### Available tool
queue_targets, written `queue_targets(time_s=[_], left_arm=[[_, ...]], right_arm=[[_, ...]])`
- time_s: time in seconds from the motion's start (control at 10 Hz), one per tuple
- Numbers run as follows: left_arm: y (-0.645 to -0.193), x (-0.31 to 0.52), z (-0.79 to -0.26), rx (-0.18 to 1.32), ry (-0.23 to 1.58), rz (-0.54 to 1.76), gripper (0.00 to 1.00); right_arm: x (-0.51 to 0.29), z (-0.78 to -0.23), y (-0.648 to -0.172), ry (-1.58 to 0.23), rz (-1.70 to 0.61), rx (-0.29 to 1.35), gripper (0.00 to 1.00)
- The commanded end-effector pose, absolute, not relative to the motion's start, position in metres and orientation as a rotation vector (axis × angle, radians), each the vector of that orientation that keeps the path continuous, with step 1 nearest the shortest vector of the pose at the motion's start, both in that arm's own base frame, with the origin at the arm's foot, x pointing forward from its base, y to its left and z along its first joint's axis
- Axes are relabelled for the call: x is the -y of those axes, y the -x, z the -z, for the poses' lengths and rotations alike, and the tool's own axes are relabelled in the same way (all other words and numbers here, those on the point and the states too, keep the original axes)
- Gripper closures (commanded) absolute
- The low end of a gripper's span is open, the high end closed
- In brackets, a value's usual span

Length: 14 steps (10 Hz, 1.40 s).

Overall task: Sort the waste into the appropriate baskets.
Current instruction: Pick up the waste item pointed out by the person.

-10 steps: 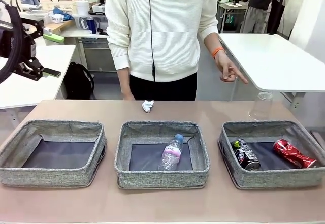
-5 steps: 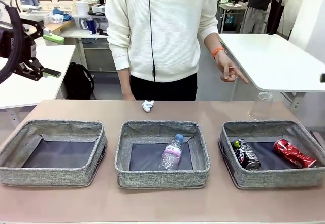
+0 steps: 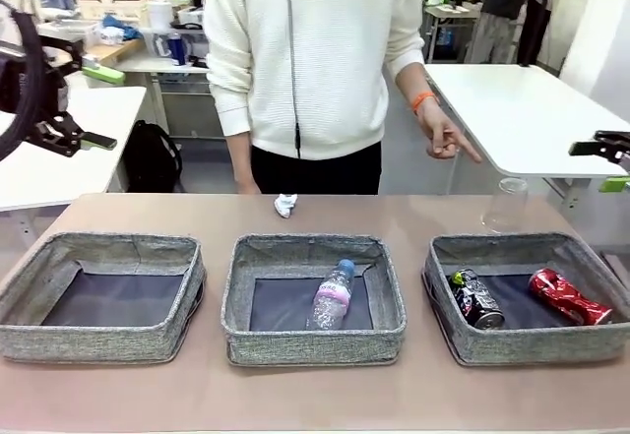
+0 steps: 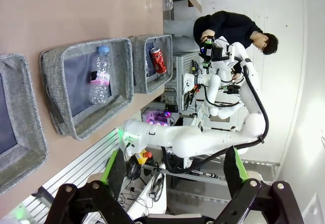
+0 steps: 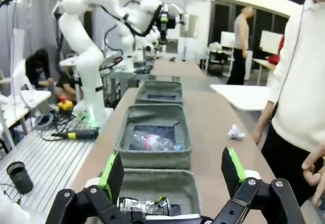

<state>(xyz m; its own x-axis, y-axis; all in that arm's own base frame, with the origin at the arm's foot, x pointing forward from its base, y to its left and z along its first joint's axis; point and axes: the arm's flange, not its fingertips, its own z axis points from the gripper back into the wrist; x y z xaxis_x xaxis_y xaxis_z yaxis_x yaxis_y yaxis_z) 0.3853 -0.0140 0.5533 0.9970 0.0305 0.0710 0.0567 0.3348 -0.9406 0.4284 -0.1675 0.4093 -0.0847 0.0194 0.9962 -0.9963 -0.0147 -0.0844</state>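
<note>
Your right end effector point(image 3: 591, 166) has just come into the front view at the right edge, fingers apart and holding nothing. The left end effector point(image 4: 172, 165), also apart and empty, has barely shifted at the far left. The waste has not moved. The clear bottle point(image 3: 334, 295) lies in the middle basket point(image 3: 313, 341). The dark can point(image 3: 476, 299) and red crushed can point(image 3: 569, 297) lie in the right basket point(image 3: 522, 347). The white paper wad point(image 3: 285, 204) and clear plastic point(image 3: 507, 206) sit on the surface point(image 3: 295, 395) beyond. The bottle's pink label and the cans' print are too small to read.
</note>
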Motion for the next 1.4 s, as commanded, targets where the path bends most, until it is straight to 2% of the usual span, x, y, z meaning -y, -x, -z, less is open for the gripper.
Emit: queue_targets(time_s=[0.0,0.1,0.2,0.4,0.6,0.7,0.8,0.9,1.3], left_arm=[[-0.384,0.014,-0.556,0.079,1.231,0.021,0.00],[-0.384,0.014,-0.556,0.079,1.231,0.021,0.00],[-0.384,0.014,-0.556,0.079,1.231,0.021,0.00],[-0.384,0.014,-0.556,0.079,1.231,0.021,0.00],[-0.384,0.014,-0.556,0.079,1.231,0.021,0.00],[-0.384,0.014,-0.556,0.079,1.231,0.021,0.00],[-0.384,0.014,-0.556,0.079,1.231,0.021,0.00],[-0.384,0.014,-0.556,0.079,1.231,0.021,0.00],[-0.384,0.014,-0.556,0.079,1.231,0.021,0.00]], right_arm=[[0.163,-0.411,-0.427,-1.167,-1.294,1.250,0.00],[0.171,-0.417,-0.428,-0.971,-1.313,1.155,0.00],[0.188,-0.398,-0.451,-0.830,-1.188,1.147,0.00],[0.206,-0.372,-0.484,-0.499,-0.985,0.991,0.00],[0.228,-0.353,-0.505,-0.199,-0.884,1.024,0.00],[0.235,-0.367,-0.477,-0.504,-1.084,1.069,0.00],[0.235,-0.367,-0.477,-0.504,-1.084,1.069,0.00],[0.245,-0.354,-0.493,-0.347,-0.991,1.043,0.00],[0.258,-0.324,-0.556,-0.420,-1.046,1.032,0.00]])
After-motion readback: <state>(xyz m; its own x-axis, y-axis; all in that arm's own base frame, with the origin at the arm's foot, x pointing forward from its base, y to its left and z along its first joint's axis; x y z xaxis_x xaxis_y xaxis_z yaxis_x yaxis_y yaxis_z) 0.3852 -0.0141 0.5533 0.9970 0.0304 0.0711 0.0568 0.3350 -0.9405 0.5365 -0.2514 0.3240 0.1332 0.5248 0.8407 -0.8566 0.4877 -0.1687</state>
